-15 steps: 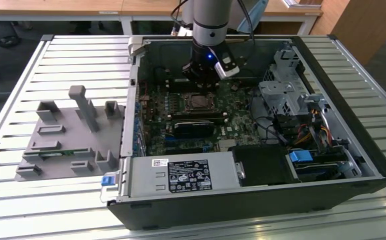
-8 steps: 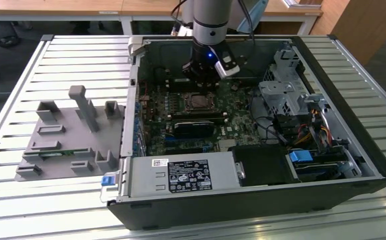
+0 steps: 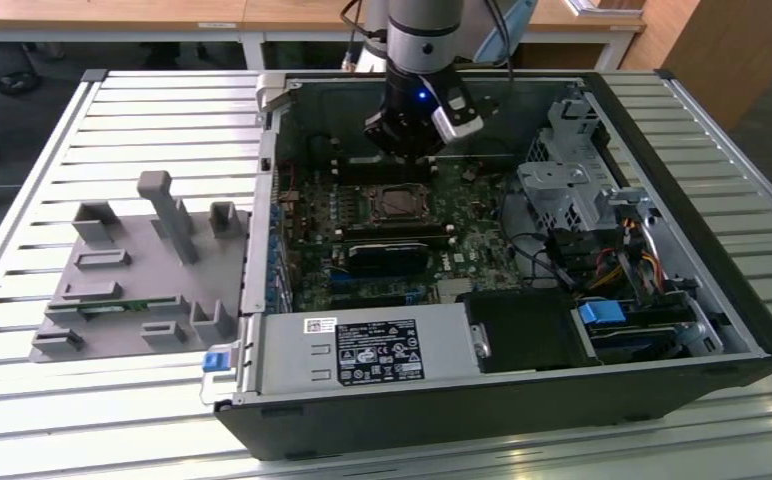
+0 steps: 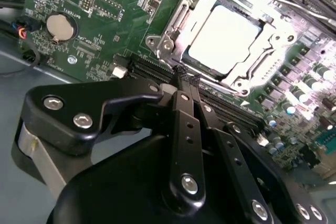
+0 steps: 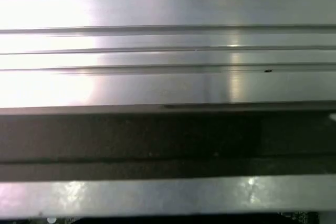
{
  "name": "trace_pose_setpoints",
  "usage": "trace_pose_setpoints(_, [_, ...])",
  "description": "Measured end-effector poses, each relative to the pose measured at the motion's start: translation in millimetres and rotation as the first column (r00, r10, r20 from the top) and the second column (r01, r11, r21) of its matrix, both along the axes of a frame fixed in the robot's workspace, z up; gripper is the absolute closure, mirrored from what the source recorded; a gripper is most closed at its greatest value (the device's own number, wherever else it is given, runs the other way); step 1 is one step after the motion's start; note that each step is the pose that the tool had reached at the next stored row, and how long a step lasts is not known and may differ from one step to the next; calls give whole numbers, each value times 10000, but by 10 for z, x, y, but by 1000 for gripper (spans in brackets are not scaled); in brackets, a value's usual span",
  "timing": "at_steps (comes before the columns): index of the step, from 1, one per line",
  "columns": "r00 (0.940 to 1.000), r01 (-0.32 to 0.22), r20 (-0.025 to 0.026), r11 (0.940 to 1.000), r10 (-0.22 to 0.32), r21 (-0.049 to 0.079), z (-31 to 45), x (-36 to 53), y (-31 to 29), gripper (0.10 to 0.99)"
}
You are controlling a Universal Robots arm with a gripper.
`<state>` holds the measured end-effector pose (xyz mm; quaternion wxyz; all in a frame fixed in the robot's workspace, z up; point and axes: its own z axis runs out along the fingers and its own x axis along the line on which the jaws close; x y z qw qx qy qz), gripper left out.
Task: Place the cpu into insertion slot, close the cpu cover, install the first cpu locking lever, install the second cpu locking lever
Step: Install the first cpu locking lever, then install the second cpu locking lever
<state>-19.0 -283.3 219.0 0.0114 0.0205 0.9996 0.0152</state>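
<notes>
Hovering gripper (image 4: 185, 76), fingers pressed together, beside cpu cover (image 4: 173, 30); coin battery (image 4: 58, 27) nearby.

Slatted metal table (image 3: 66, 410), open computer case (image 3: 706, 330) on it, grey fixture tray (image 3: 133, 300) beside the case

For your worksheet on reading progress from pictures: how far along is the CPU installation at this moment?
Done: the cpu sits in the insertion slot, and the cpu cover lies closed over it. In hand: nothing; the gripper is shut and empty beside the socket, over the motherboard. Left: whether either locking lever is latched cannot be told.
</notes>
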Motion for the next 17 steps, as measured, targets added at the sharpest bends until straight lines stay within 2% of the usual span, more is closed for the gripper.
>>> trace_pose_setpoints(7, [10000,1,0,10000,-1,0,0,0,-36,980])
trace_pose_setpoints(17, [10000,0,-2,10000,0,-2,-1,2,-59,980])
